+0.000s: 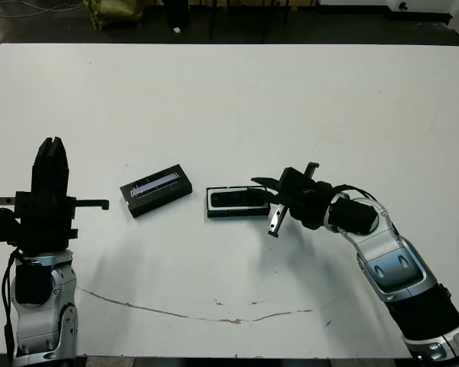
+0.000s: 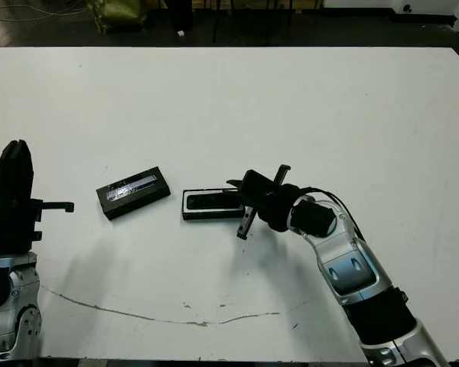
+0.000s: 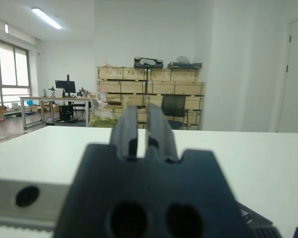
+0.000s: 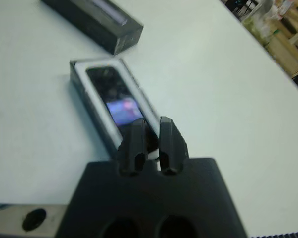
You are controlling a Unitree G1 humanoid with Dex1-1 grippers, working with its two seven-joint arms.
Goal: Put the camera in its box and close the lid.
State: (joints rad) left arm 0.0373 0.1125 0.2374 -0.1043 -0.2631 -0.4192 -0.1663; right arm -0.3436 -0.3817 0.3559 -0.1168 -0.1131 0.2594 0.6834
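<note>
Right now the right gripper [image 4: 149, 133] hangs at the near end of the box [image 1: 214, 211], its jaws drawn narrow with only a slit between them and nothing in them. The camera [image 4: 114, 94] already lies flat inside the box, screen up and glowing bluish-purple, white lining showing around it. So what is left to handle is, I judge, the lid [image 1: 157, 189], which lies flat on the bench just beside the box on the robot's left, silvery stripe upward, at a slight angle to it.

That lid looks stiff, thin and light, probably smooth enough to slide if pushed from one side. I would take it across its narrow width near the middle, by the long edges, so it stays level when lowered. The box itself looks light too and could skid if the lid lands crooked.

Over on the other side the left gripper [image 1: 50, 157] is raised, pointing forward and slightly up, well apart from everything, jaws nearly together and empty.

Underneath, the white bench [image 1: 291, 99] is smooth and bare-looking, with a thin brownish crack line [image 1: 176, 312] near the front edge. Beyond it the left wrist view shows a bright room: wooden crates [image 3: 149, 89], a desk with a monitor [image 3: 64, 87], a dark chair [image 3: 175, 106].
</note>
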